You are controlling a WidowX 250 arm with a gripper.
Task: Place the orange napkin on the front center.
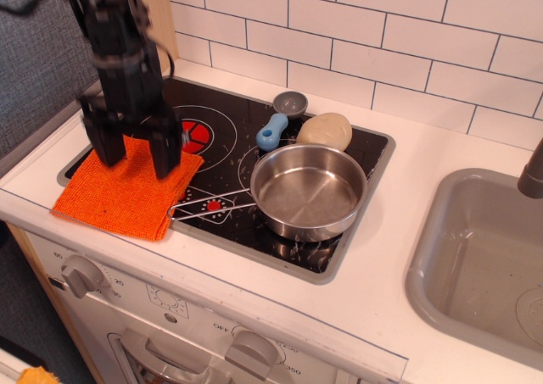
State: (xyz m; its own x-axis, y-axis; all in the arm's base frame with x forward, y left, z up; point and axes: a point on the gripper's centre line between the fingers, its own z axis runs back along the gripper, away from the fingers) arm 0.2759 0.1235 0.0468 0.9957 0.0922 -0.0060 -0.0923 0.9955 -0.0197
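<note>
The step in hand seems to be the release: the orange napkin (125, 189) lies flat on the front left corner of the cooktop (339, 257), partly over its grey frame and the white counter (441, 159). The gripper (129, 151) stands directly above its rear edge, fingers spread wide, apparently holding nothing. The next move calls for lifting the gripper clear of the napkin.

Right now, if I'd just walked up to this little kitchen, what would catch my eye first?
The bright orange napkin at the cooktop's front left corner, hanging over the grey frame onto the white counter, with the black gripper standing on it, fingers spread. Next, the shiny steel pan on the right side of the black glass, its wire handle reaching toward the napkin. Behind it lie a beige dough-like lump and a blue-handled scoop.
</note>
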